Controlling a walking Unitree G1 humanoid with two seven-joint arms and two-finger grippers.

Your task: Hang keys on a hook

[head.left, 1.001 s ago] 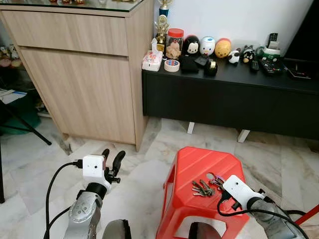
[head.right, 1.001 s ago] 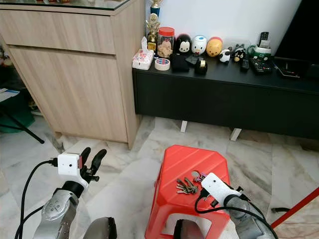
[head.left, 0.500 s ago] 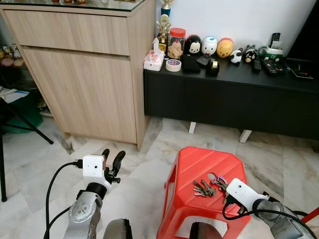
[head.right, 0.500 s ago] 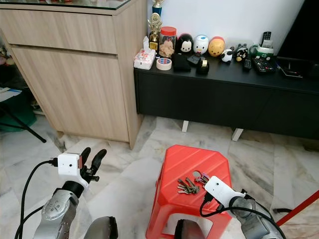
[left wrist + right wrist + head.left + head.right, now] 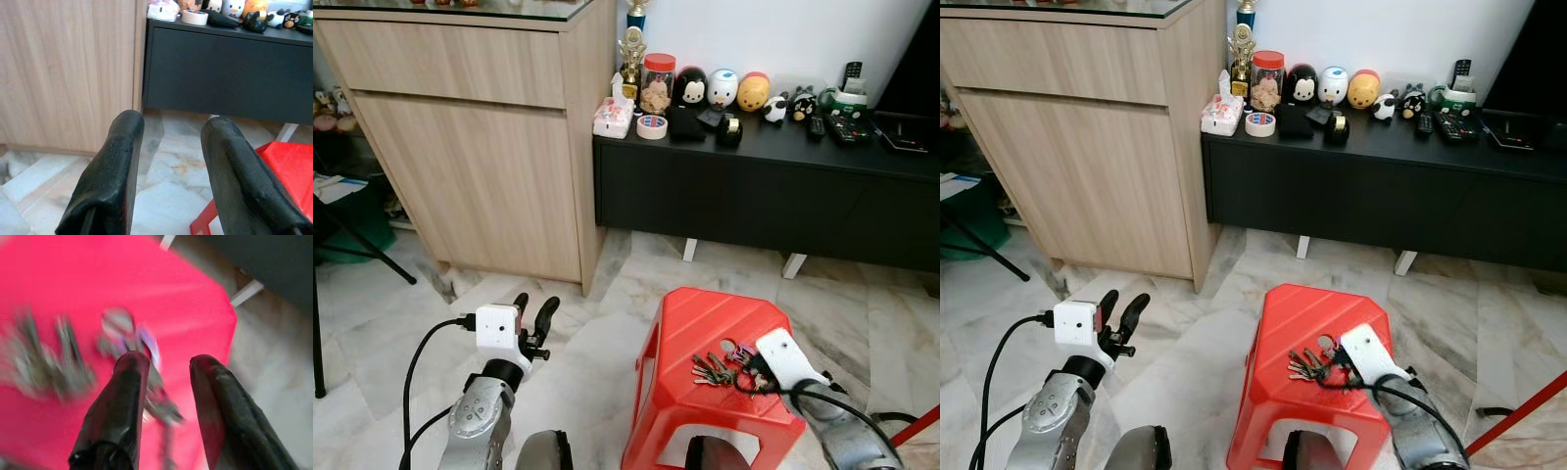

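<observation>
A bunch of keys [image 5: 712, 368] on a ring lies on top of a red plastic stool [image 5: 705, 318]. My right gripper [image 5: 750, 378] is low over the stool's right side, right at the ring end of the bunch. In the blurred right wrist view the right gripper [image 5: 168, 363] is open, and the keys [image 5: 63, 374] lie just past and beside its fingers [image 5: 128, 382]. Left of the stool my left gripper [image 5: 534, 311] is held up over the floor, open with nothing in it. In the left wrist view the left gripper [image 5: 172, 122] points at the black console.
A tall wooden cabinet [image 5: 480, 137] stands at the back left. Beside it a low black console [image 5: 773, 186] carries figurines, a tape roll [image 5: 651, 127] and remotes. Marble floor [image 5: 597, 343] surrounds the stool. A red rod [image 5: 915, 428] crosses the bottom right corner.
My right gripper has only shifted a little and turned slightly beside the keys. The left arm has not moved.
</observation>
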